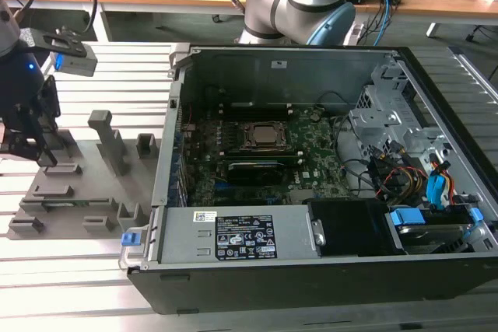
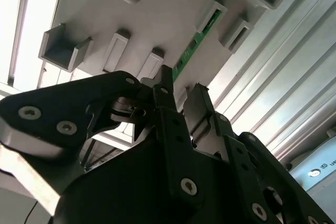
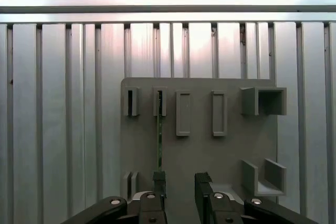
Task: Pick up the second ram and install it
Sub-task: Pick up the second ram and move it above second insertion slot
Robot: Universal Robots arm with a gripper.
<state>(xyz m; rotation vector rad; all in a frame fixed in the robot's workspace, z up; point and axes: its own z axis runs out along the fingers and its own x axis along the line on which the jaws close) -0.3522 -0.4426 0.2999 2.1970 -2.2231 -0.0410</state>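
The second ram (image 3: 159, 135) is a thin green stick standing on edge in the slots of the grey fixture plate (image 3: 231, 156); the second wrist view shows the same ram (image 2: 197, 41) running away from the fingers. My gripper (image 3: 181, 186) hovers over the plate's near end, open, with nothing between its fingers. One fingertip (image 3: 159, 178) lines up with the stick's near end, and the other (image 3: 202, 179) is off to the side. In the exterior view the gripper (image 1: 27, 145) hangs above the fixture plate (image 1: 85, 192) at the far left.
An open computer case (image 1: 311, 270) stands to the exterior view's right of the fixture, with the green motherboard (image 1: 311, 145) and CPU socket (image 1: 264, 136) inside. The grey plate carries raised blocks (image 1: 109, 141). All of it rests on a ribbed aluminium table (image 3: 63, 129).
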